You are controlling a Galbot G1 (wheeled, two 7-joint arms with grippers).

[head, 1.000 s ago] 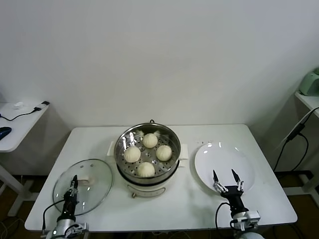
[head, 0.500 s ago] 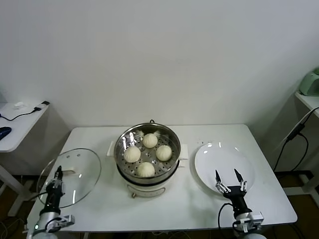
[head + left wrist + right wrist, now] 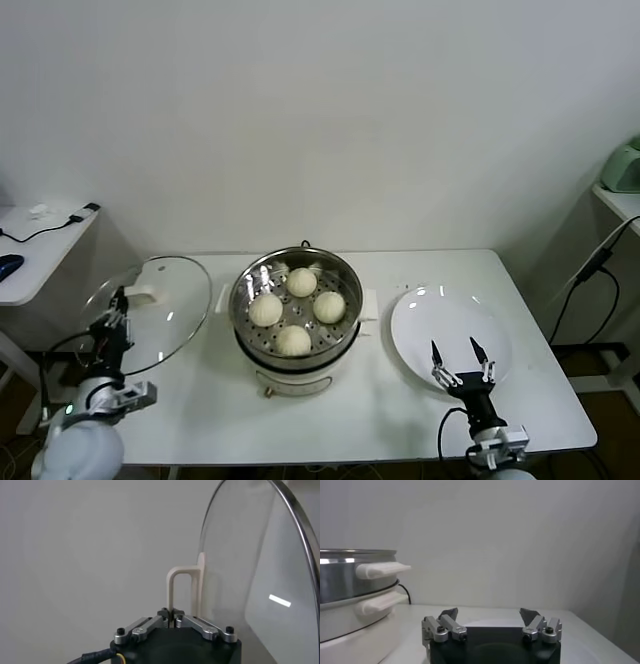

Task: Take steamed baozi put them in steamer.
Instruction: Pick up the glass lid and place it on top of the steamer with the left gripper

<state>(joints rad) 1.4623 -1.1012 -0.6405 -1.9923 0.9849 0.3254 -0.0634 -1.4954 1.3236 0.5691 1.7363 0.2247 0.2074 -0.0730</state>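
Several cream-white steamed baozi [image 3: 297, 311] lie in the steel steamer [image 3: 243, 283] at the middle of the table. My left gripper [image 3: 115, 308] is shut on the cream handle [image 3: 181, 590] of the round glass lid [image 3: 165, 300] and holds it tilted up in the air, left of the steamer. My right gripper [image 3: 459, 359] is open and empty over the near edge of the white plate [image 3: 440, 315]. In the right wrist view the steamer's side handles [image 3: 382, 570] show beside my open right gripper [image 3: 489, 614].
A white side table [image 3: 30, 250] with a cable stands at the far left. A mint-green appliance [image 3: 623, 166] sits on a shelf at the far right. The white table's front edge [image 3: 330, 448] runs near both arms.
My left gripper has lifted the glass lid off the table and carried it straight up, tilting it on edge. My right gripper has stayed by the plate.
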